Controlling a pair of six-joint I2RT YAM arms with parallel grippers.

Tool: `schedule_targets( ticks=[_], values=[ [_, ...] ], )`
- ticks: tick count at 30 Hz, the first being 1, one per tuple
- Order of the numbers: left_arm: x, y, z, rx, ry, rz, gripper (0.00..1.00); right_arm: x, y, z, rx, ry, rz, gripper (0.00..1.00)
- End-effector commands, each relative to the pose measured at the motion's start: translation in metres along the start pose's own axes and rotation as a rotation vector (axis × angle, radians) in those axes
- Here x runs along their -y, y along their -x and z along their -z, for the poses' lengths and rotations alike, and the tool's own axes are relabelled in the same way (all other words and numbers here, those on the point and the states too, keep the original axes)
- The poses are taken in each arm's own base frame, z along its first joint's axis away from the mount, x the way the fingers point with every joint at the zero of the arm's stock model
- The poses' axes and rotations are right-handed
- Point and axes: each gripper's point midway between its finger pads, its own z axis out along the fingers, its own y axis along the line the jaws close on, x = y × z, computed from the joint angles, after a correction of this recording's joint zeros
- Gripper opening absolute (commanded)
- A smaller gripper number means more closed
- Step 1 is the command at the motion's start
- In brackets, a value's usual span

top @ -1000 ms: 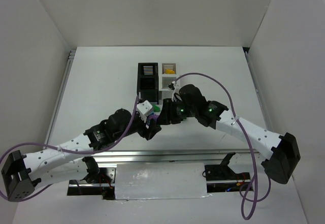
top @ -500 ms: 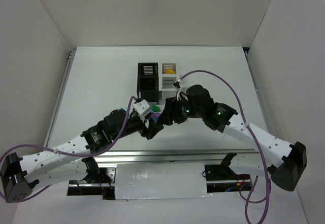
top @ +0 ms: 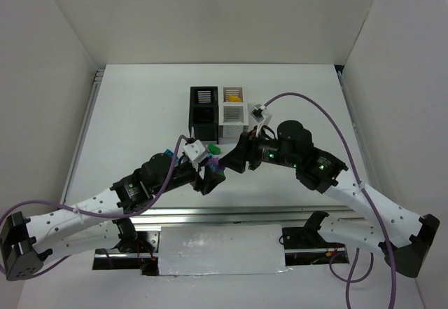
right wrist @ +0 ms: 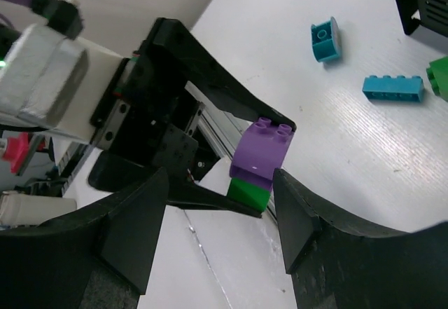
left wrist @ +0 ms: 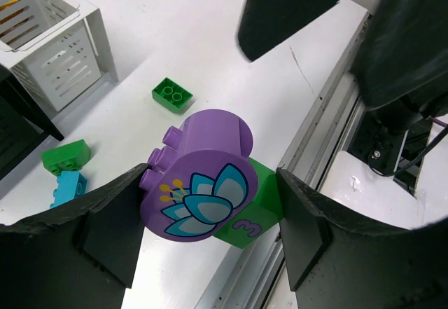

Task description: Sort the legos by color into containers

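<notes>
My left gripper [top: 212, 177] is shut on a stack of two legos: a purple rounded brick with a flower print [left wrist: 199, 183] on a green brick marked 3 [left wrist: 257, 209]. It holds the stack above the table. My right gripper [top: 236, 159] is open and empty, facing that stack [right wrist: 259, 156] from close by without touching it. The containers [top: 204, 106] stand in a cluster behind; the far white one [top: 233, 104] holds a yellow piece. Loose green [left wrist: 172, 94] [left wrist: 65, 158] and teal [left wrist: 68, 188] [right wrist: 393, 87] legos lie on the table.
A metal rail [top: 231, 214] runs along the table's near edge. White walls enclose the table on three sides. Purple cables loop from both arms. A white container [left wrist: 56, 50] shows at the upper left of the left wrist view.
The right arm has swung out to the right and its gripper has drawn back slightly from the left gripper. The left gripper has shifted a little nearer, still holding the stack.
</notes>
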Motion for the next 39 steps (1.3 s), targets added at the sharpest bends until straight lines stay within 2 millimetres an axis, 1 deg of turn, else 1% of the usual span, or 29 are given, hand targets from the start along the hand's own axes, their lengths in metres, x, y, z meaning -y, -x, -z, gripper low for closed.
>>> schedule_targets(
  ticks=[1,2,3,5,6,9,11,13,17,19,21,23,25,26,27,28,29,32,33,34,36,37,38,39],
  values=[
    [0.012,0.02,0.002,0.068,-0.058,-0.018,0.0,-0.001,0.008,-0.007,-0.005,-0.023,0.02,0.69],
    [0.013,0.02,0.002,0.068,-0.059,-0.02,0.0,0.006,0.008,-0.009,-0.008,-0.064,0.004,0.69],
    [0.013,0.021,0.003,0.07,-0.061,-0.025,0.0,0.022,0.008,-0.011,-0.002,-0.148,-0.011,0.69],
    [0.014,0.021,0.003,0.071,-0.066,-0.028,0.0,0.03,0.012,-0.012,0.014,-0.201,-0.021,0.69],
    [0.015,0.02,0.003,0.07,-0.073,-0.031,0.0,0.033,0.009,-0.013,-0.001,-0.215,-0.022,0.69],
    [0.018,0.02,0.001,0.066,-0.091,-0.038,0.02,0.026,0.0,-0.021,-0.048,-0.198,-0.014,0.7],
    [0.017,0.017,-0.001,0.051,-0.089,-0.039,0.03,0.022,-0.004,-0.023,-0.071,-0.189,-0.006,0.7],
    [0.016,0.018,-0.003,0.051,-0.084,-0.043,0.03,0.018,-0.01,-0.026,-0.093,-0.172,-0.001,0.7],
    [0.014,0.02,-0.003,0.055,-0.072,-0.043,0.04,0.017,-0.015,-0.028,-0.117,-0.156,0.003,0.7],
    [0.014,0.021,-0.002,0.058,-0.068,-0.046,0.04,0.017,-0.017,-0.029,-0.125,-0.154,0.003,0.69],
    [0.013,0.021,-0.002,0.058,-0.063,-0.046,0.04,0.021,-0.021,-0.031,-0.145,-0.172,0.005,0.68],
    [0.014,0.024,-0.001,0.067,-0.064,-0.045,0.05,0.031,-0.029,-0.036,-0.178,-0.212,0.004,0.66],
    [0.013,0.025,0.0,0.071,-0.06,-0.045,0.06,0.033,-0.032,-0.037,-0.195,-0.22,0.004,0.61],
    [0.013,0.026,0.0,0.073,-0.061,-0.045,0.06,0.031,-0.034,-0.039,-0.204,-0.21,0.002,0.6],
    [0.012,0.026,0.0,0.075,-0.055,-0.045,0.07,0.028,-0.037,-0.041,-0.215,-0.192,0.001,0.55],
    [0.012,0.027,0.0,0.077,-0.053,-0.043,0.08,0.026,-0.038,-0.042,-0.222,-0.183,0.002,0.54],
    [0.013,0.028,0.0,0.079,-0.057,-0.045,0.1,0.024,-0.039,-0.043,-0.227,-0.175,0.004,0.53],
    [0.018,0.031,0.001,0.08,-0.08,-0.045,0.16,0.02,-0.043,-0.049,-0.243,-0.146,0.001,0.41],
    [0.018,0.034,0.002,0.085,-0.08,-0.044,0.17,0.019,-0.045,-0.05,-0.251,-0.137,-0.002,0.33],
    [0.018,0.035,0.002,0.086,-0.076,-0.045,0.17,0.014,-0.048,-0.051,-0.267,-0.112,-0.01,0.28],
    [0.014,0.036,0.003,0.094,-0.055,-0.043,0.19,0.01,-0.049,-0.054,-0.279,-0.08,-0.017,0.08],
    [0.013,0.037,0.004,0.094,-0.048,-0.043,0.22,0.005,-0.05,-0.054,-0.285,-0.059,-0.023,0.0],
    [0.013,0.038,0.004,0.097,-0.044,-0.041,0.25,0.003,-0.05,-0.054,-0.284,-0.049,-0.024,0.0],
    [0.012,0.037,0.005,0.096,-0.037,-0.038,0.31,0.003,-0.049,-0.054,-0.28,-0.044,-0.024,0.0]
  ],
)
